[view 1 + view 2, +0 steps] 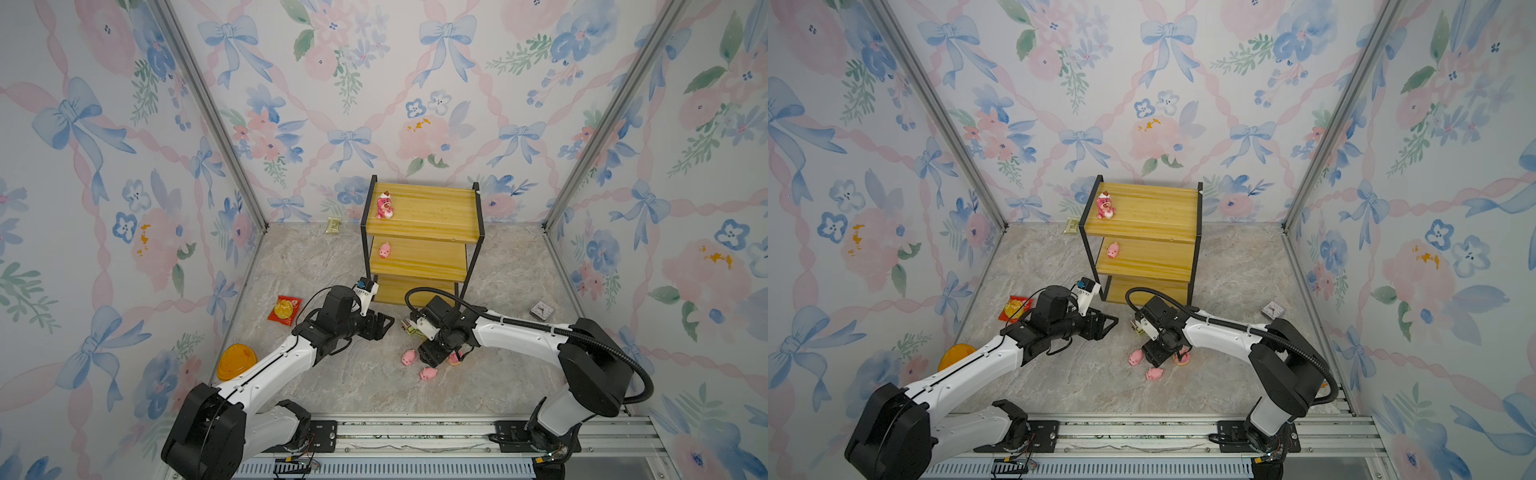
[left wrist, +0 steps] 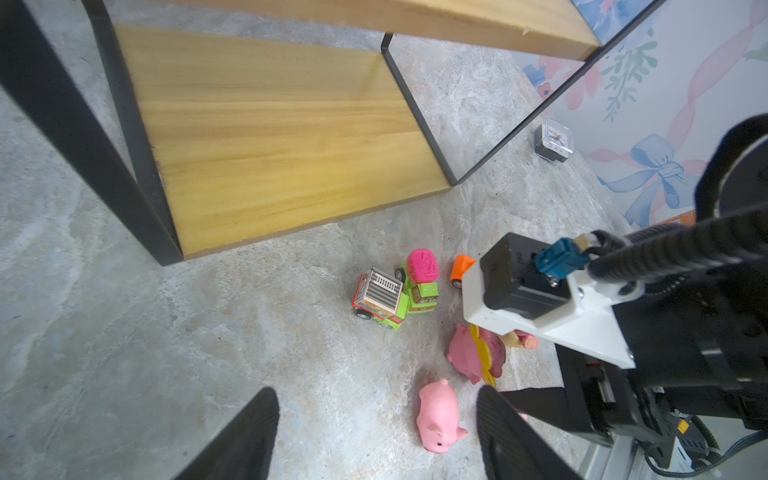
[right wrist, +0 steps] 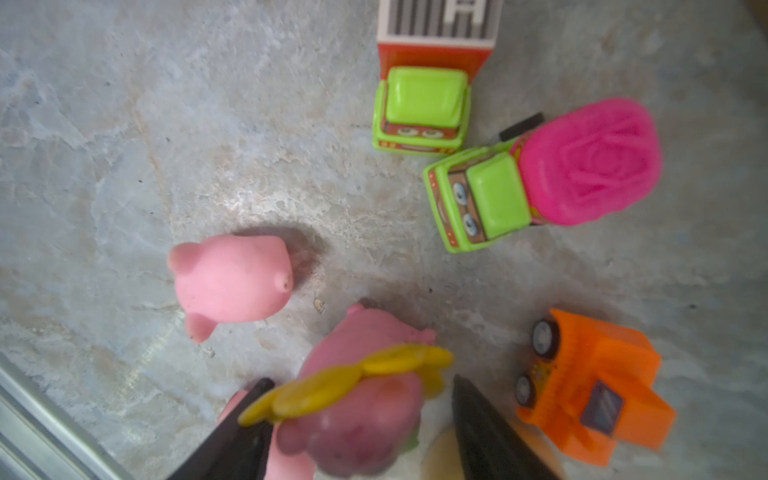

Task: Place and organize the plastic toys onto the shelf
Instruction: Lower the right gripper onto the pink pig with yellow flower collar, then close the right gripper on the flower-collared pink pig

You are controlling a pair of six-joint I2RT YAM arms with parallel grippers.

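The shelf (image 1: 432, 208) (image 1: 1154, 208) stands at the back, its bottom board (image 2: 270, 137) bare. A pink bear (image 1: 384, 205) sits on its top board and a pink pig (image 1: 384, 250) on the middle one. Two pigs (image 1: 409, 357) (image 1: 428, 373) lie on the floor. My right gripper (image 3: 359, 386) is open around a pink bear (image 3: 357, 415) with a yellow flower; a gap shows beside one finger. Three cars stand close by: grey-roofed (image 3: 432, 83), pink-green (image 3: 540, 174), orange (image 3: 590, 386). My left gripper (image 2: 376, 399) hangs open and empty above the floor before the shelf, a pig (image 2: 438, 415) to its right.
A red snack packet (image 1: 284, 309) and an orange-lidded jar (image 1: 236, 361) lie on the left. A small clock (image 1: 540, 309) sits at the right and a small pale packet (image 1: 333, 225) by the back wall. A metal rail (image 1: 415, 432) runs along the front.
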